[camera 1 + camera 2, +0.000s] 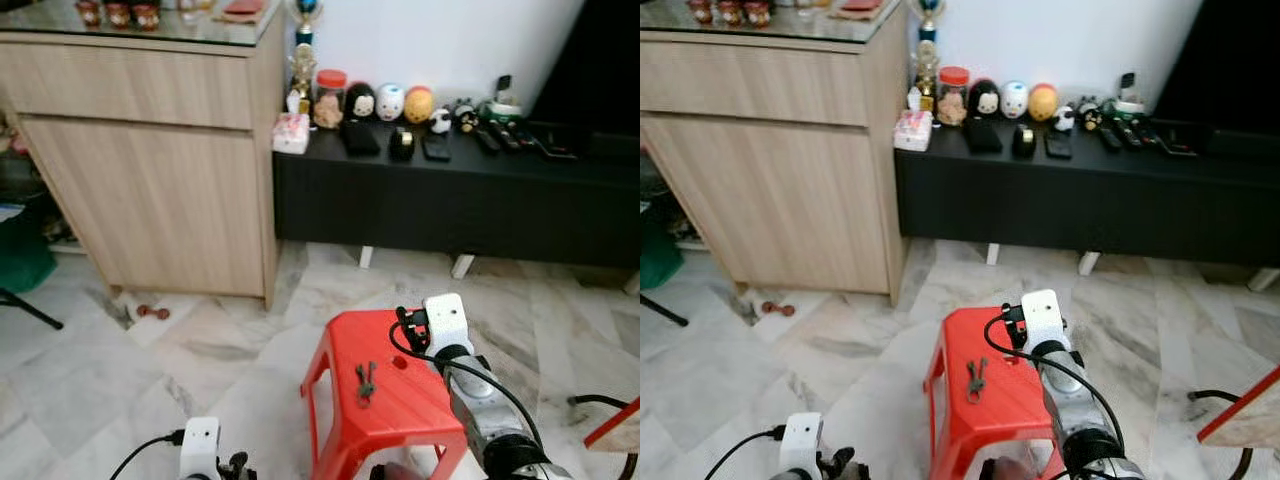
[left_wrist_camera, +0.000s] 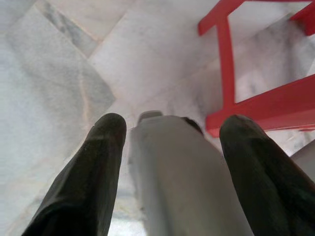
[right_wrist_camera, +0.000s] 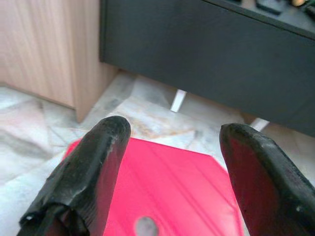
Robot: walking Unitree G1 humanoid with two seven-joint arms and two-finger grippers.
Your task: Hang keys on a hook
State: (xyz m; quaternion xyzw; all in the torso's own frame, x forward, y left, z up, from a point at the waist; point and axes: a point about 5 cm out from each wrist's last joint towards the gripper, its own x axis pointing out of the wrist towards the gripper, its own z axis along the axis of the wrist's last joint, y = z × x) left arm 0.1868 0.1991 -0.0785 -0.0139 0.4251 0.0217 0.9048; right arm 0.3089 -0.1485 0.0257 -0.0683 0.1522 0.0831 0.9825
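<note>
Nearest, the left gripper (image 2: pixel 170 162) hangs low over marble floor (image 1: pixel 90 400), fingers apart, beside the red stool (image 1: pixel 410 410). The keys (image 1: pixel 365 381) lie loose on the stool's seat, toward its left edge. The right gripper (image 3: pixel 172 167) hovers over the seat, fingers spread wide and empty. Beyond lies open floor, then a wooden cabinet (image 1: pixel 150 150) and a black bench (image 1: pixel 450 195) against the wall.

The keys (image 1: pixel 365 381) lie on the stool (image 1: pixel 400 405); behind the stool stands a low cabinet (image 1: pixel 450 200); left of the stool and further back, a wooden sideboard (image 1: pixel 150 150).
</note>
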